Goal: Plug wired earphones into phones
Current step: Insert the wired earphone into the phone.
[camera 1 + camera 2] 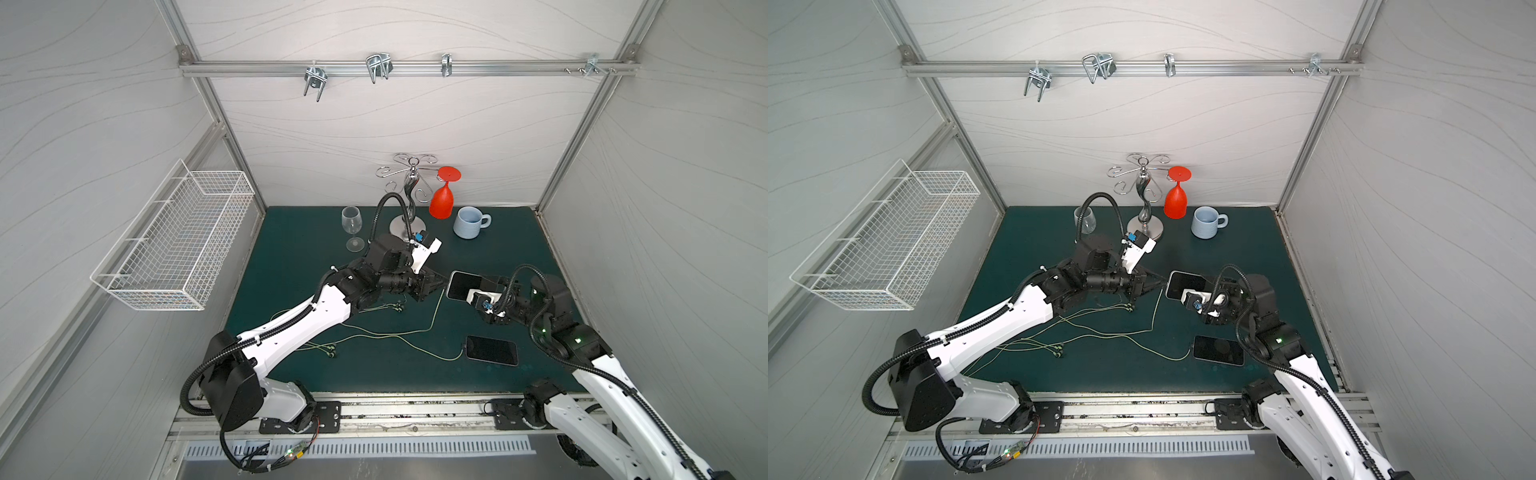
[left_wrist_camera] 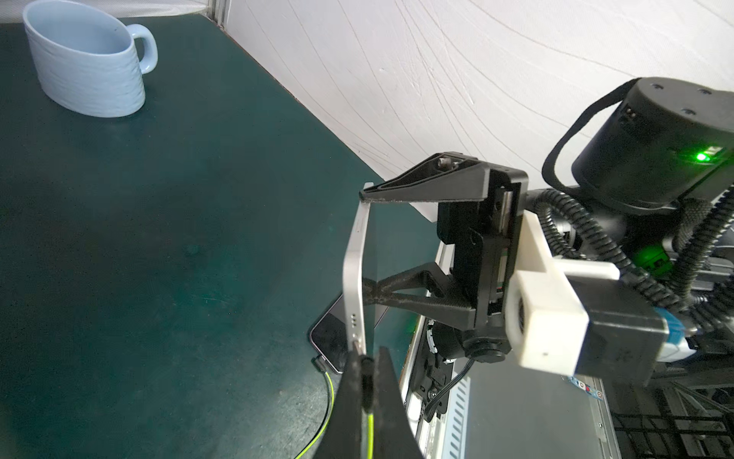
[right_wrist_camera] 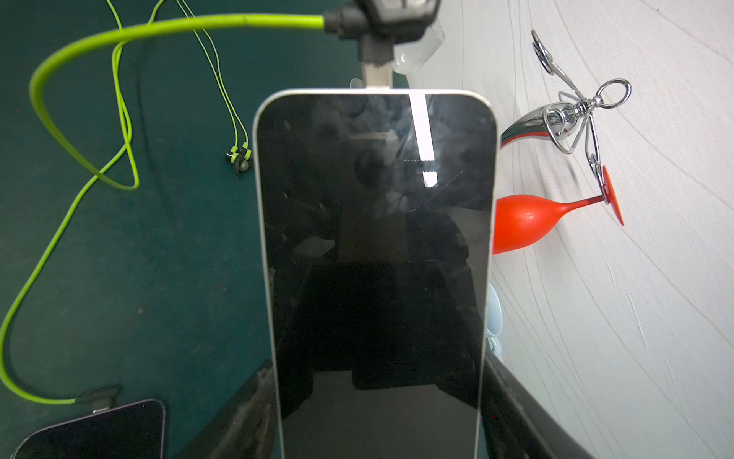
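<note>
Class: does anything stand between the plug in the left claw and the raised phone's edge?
Nothing visible does. The plug, pinched in the left claw, meets the end edge of the raised phone held by the right claw. Whether it is seated cannot be told.

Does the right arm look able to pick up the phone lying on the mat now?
Probably not yet: its tool grips the raised phone, though the flat phone lies near it with nothing on top.

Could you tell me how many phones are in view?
2. The raised phone is held by the right gripper above the mat; the flat phone lies on the mat nearer the robot's bases, an earphone plug at its end.
</note>
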You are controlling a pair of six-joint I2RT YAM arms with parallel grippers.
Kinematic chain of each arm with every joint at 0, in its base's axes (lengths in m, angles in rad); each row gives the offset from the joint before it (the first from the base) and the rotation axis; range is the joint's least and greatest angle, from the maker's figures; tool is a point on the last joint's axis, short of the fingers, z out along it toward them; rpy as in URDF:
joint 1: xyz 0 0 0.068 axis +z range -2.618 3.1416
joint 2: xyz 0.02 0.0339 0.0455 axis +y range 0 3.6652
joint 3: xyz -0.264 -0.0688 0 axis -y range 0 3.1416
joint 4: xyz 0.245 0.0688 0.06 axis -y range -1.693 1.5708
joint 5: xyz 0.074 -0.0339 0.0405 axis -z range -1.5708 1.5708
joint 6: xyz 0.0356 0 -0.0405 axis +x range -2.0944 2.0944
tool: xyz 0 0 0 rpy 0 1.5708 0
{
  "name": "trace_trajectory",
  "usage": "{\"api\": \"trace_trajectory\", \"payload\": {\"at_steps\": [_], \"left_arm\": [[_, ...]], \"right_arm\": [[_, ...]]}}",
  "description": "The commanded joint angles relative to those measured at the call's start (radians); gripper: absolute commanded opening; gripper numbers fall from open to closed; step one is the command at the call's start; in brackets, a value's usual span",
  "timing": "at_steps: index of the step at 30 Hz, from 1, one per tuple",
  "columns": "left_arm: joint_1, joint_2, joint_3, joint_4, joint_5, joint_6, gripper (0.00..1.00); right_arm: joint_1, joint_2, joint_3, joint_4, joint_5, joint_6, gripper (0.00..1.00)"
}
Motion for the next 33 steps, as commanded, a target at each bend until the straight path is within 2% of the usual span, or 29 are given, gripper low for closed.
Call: {"api": "trace_trajectory", "payload": {"at_steps": [1, 15, 27, 33], "left_arm": [[-0.009, 0.004, 0.031, 0.043, 0.060, -0.013, 0.00], [-0.005, -0.039, 0.035, -0.039, 0.108, 0.106, 0.00], [0.001, -0.043, 0.026, -0.020, 0.138, 0.084, 0.00], [0.001, -0.030, 0.010, 0.049, 0.139, 0.037, 0.00]], "right_arm": [[0.023, -0.035, 0.066, 0.090, -0.117, 0.002, 0.72], [0.026, -0.106, 0.052, 0.060, -0.149, 0.019, 0.72], [0.029, -0.131, 0.068, 0.037, -0.164, 0.016, 0.72], [0.044, -0.105, 0.091, 0.027, -0.168, 0.028, 0.73]]}}
